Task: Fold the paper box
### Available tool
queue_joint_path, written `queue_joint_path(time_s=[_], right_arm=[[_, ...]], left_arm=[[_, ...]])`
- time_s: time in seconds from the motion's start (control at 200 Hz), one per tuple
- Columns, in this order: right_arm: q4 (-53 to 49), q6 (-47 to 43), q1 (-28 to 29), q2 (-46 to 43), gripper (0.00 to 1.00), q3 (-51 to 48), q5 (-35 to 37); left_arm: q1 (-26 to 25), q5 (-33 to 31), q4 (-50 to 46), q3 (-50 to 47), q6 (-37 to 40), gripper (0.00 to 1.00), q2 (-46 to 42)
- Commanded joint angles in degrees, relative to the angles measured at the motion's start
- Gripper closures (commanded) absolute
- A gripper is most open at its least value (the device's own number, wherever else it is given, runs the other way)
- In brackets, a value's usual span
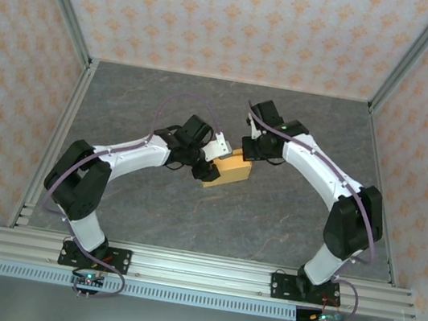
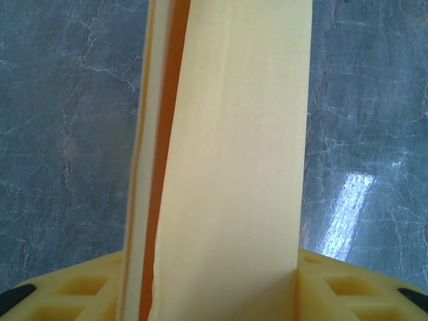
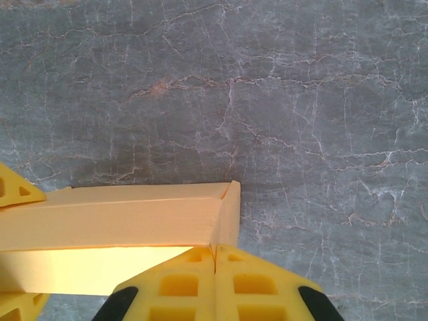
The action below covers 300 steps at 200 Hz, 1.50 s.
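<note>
Step in hand: you are mid-fold, I judge; the paper box (image 1: pixel 227 170) sits partly formed on the desk (image 1: pixel 270 218), between your two pincers.
Left pincer (image 1: pixel 207 163): you hold the box's near-left end, its whole width clamped between the half-spread fingers (image 2: pixel 73 287).
Right pincer (image 1: pixel 248 151): your fingers (image 3: pixel 187 281) meet flat together, tips touching the box's corner; nothing is between them.
Next move: you need to keep the left hold steady while the closed right tips press a panel home, I judge.
Materials: thin, matte, light orange-tan card with crisp creases; the double-layered edge shows darker orange inside.
Desk: grey, veined, stone-look, slightly glossy.
</note>
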Motion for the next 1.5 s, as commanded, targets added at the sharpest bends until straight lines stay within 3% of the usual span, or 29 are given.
queue_joint_path(time_s=[0.0,0.375,0.961,1.091,1.266,1.496], right_arm=[[-3.6,1.9,0.0,0.4,1.0,3.4,-0.3],[-7.8,3.1,-1.6,2.8,1.0,7.1,-2.3],[-2.5,1.7,-2.2,1.3,1.0,-0.7,0.9],[-2.8,1.9,-2.2,0.7,1.0,-0.5,1.8],[-2.8,2.4,-2.0,-0.6,1.0,-0.7,2.6],[-2.6,2.9,-1.3,-1.3,1.0,-1.1,3.5]], left_arm=[[-0.3,-2.2,-3.2,1.5,1.1,0.48,1.3],[-0.5,-2.6,-3.3,1.9,1.4,0.49,1.9],[-0.5,-2.4,-4.4,3.2,0.5,0.49,1.9],[-0.5,-1.6,-5.0,3.5,0.3,0.4,1.5],[-0.2,-0.1,-2.2,1.4,-1.1,0.16,-1.6],[1.0,0.6,-0.3,0.2,-4.4,0.09,-4.9]])
